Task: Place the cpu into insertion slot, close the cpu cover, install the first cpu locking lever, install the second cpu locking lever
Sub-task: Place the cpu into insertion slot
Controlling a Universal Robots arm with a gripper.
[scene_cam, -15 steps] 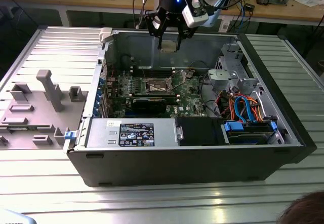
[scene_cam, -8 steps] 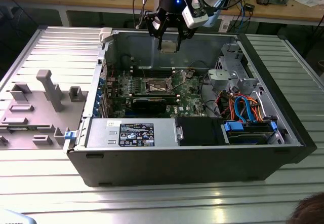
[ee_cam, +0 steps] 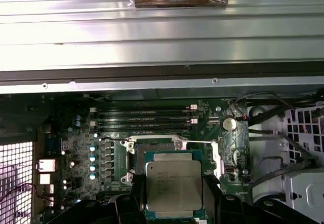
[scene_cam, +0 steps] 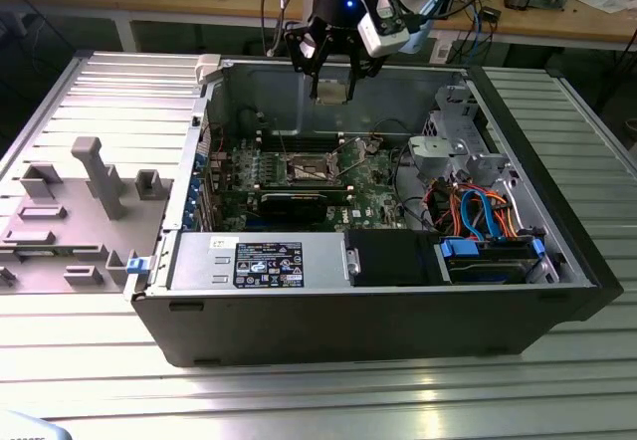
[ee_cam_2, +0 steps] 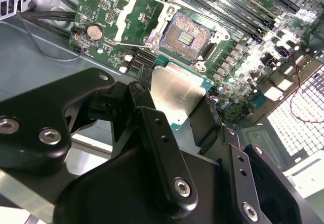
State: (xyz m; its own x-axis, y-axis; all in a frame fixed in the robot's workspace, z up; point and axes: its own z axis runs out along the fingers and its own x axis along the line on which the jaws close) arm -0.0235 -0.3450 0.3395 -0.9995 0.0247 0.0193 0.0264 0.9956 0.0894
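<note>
I find the cpu (ee_cam_2: 178, 87) clamped by two opposite edges in the gripper (ee_cam_2: 176, 102), its black fingers (ee_cam_2: 157, 133) closed against the chip, which hangs in the air with its metal top showing. In the second wrist view the insertion slot (ee_cam_2: 185, 35) lies just beyond the chip, dark centre uncovered, with the cpu cover (ee_cam_2: 121, 17) swung open beside it. In the exterior view the gripper hangs near the back wall of the open computer case (scene_cam: 348, 311), well above the green board (scene_cam: 370, 187).

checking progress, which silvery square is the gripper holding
The cpu, solid-topped, in the gripper; the cpu cover is an open frame beside the insertion slot.
</note>
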